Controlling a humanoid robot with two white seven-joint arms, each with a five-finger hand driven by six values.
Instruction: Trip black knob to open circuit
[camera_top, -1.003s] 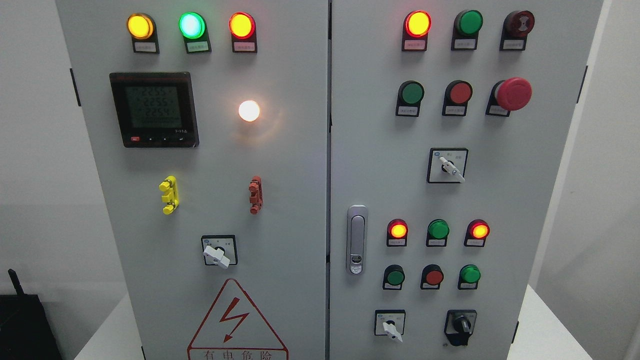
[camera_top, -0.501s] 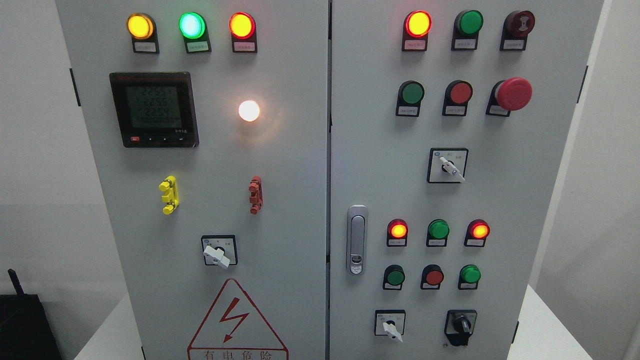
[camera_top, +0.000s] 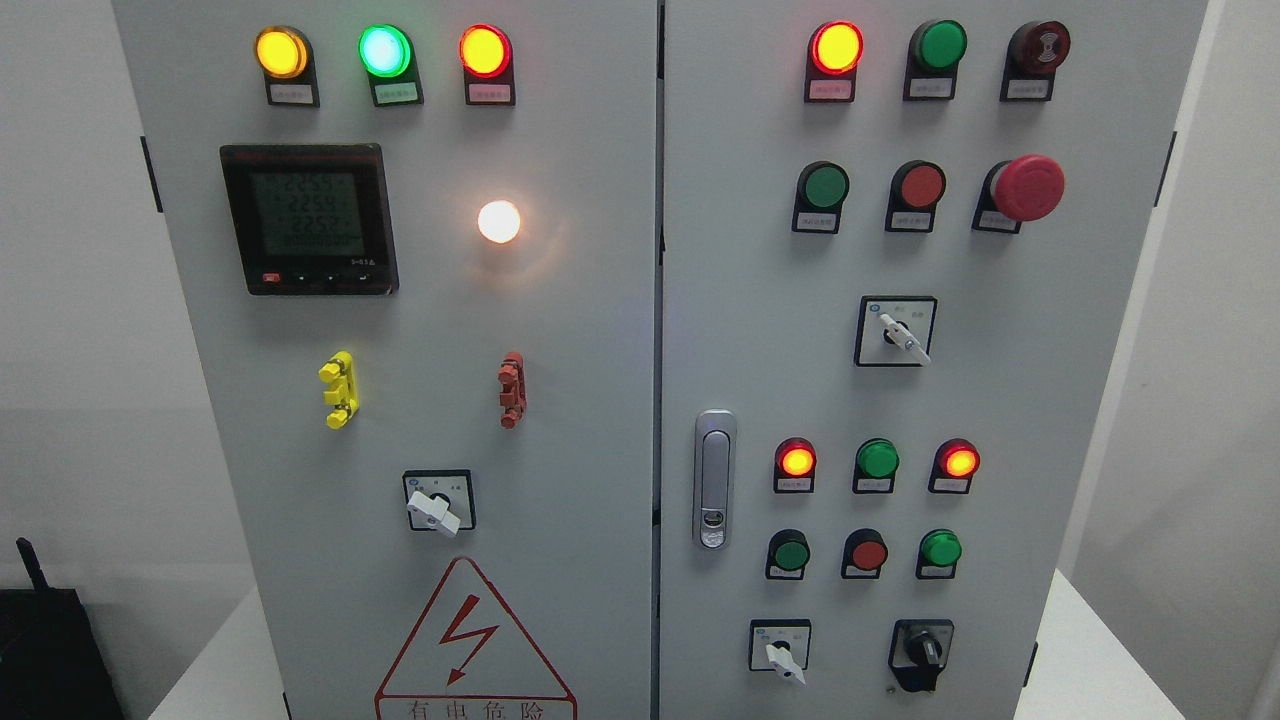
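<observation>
One black knob (camera_top: 921, 652), cabinet door (camera_top: 760, 330) at 5 o'clock, untouched. No robot hand visible; state unknown. Advice: pinch the grip squarely, rotate firmly.

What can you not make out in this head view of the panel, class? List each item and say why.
- Labels under the lamps, such as the top left one: print too small.
- Meter digits: blurred.
- Warning sign: cut off by the bottom edge.
- Black knob: position marks too small.
- Both hands: out of view.

Plain white walls (camera_top: 70, 300) — a white table (camera_top: 1085, 650) below.
</observation>
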